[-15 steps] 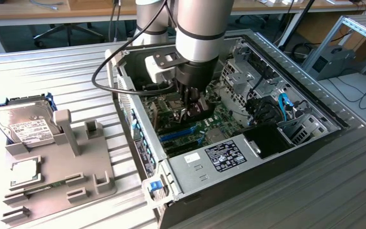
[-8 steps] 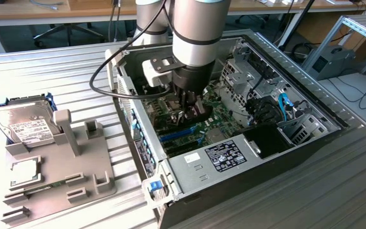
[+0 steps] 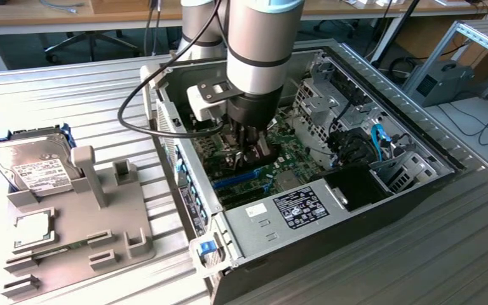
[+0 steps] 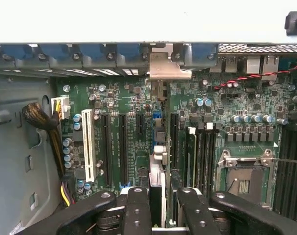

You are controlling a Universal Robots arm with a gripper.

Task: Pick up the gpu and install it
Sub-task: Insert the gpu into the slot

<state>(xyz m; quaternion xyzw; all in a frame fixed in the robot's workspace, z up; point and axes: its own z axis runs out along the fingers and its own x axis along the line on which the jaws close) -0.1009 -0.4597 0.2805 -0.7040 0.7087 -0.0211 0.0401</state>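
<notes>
Inside, one gpu (image 4: pixel 158 161), pinched between two fingers (image 4: pixel 137 210)

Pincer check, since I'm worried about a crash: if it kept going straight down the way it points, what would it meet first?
Probably the motherboard. The pincer grips the gpu edge-on, so the card's lower edge would likely touch the slots first; depth is hard to judge.

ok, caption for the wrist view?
Gripper holds the gpu edge-on over the motherboard slots inside the open case.
</notes>
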